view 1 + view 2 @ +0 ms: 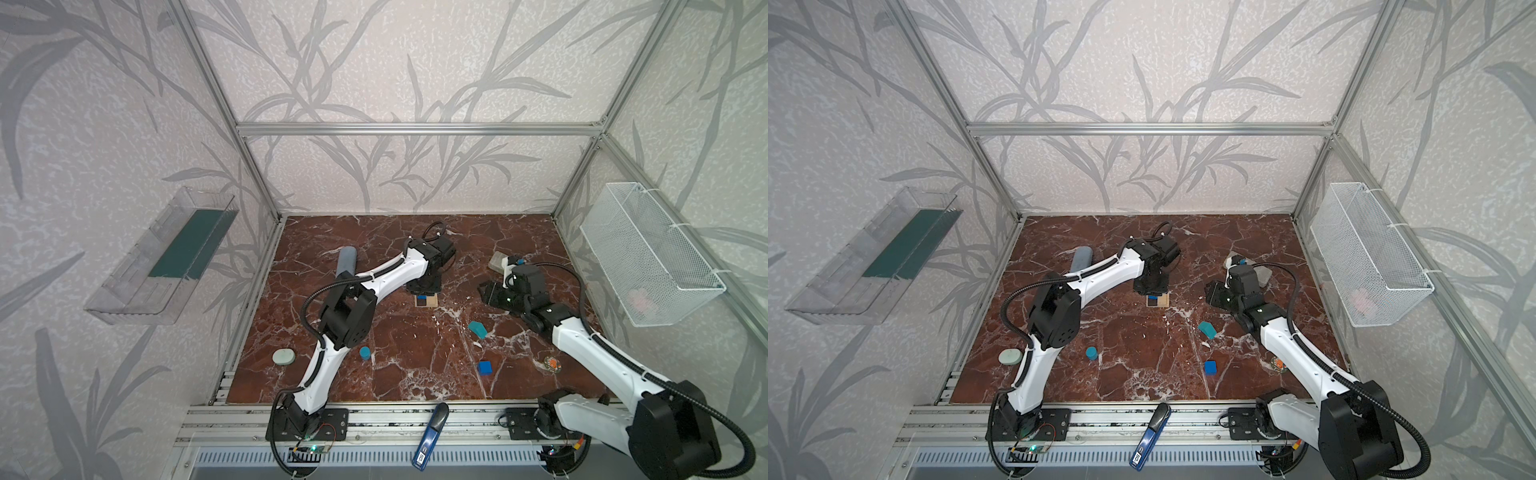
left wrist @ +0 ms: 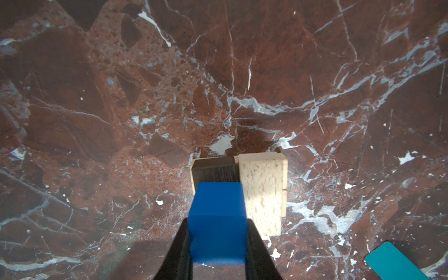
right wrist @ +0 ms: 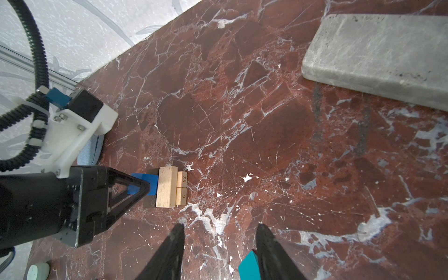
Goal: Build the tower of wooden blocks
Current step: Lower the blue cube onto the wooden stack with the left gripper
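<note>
left claw (image 2: 218, 225) grips blue cube (image 2: 217, 201), hiding most of dk bar (image 2: 214, 169); right claw (image 3: 220, 228) wide.

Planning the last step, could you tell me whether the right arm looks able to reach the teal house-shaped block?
Probably yes: the right gripper hangs open and empty close by the teal house-shaped block, which lies alone on the marble tabletop, with nothing between them.
</note>
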Robot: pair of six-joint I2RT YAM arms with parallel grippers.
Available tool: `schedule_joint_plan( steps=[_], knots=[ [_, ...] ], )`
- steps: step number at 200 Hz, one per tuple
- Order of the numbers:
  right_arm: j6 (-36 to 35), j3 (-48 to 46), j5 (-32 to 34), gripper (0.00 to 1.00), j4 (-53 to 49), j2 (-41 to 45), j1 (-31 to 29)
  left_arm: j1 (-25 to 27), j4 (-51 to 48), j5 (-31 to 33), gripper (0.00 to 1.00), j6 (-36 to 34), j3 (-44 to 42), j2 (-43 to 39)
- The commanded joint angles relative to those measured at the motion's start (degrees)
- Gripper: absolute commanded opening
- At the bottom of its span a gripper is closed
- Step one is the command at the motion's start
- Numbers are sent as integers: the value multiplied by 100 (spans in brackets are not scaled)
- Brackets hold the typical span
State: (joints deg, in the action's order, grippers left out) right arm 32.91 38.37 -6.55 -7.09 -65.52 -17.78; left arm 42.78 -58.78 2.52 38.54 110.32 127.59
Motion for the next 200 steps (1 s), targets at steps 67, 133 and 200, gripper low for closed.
schedule_joint_plan(
  steps=[67, 133, 200],
  knots=[
    [-47, -67, -66, 49, 52, 92, 36, 37, -291, 134, 7, 53, 139, 42],
    [-56, -67, -75, 49, 58, 99, 43, 46, -300, 134, 18, 57, 156, 35],
    [-56, -80, -75, 49, 44, 101, 55, 46, -300, 125, 27, 62, 167, 31]
  ],
)
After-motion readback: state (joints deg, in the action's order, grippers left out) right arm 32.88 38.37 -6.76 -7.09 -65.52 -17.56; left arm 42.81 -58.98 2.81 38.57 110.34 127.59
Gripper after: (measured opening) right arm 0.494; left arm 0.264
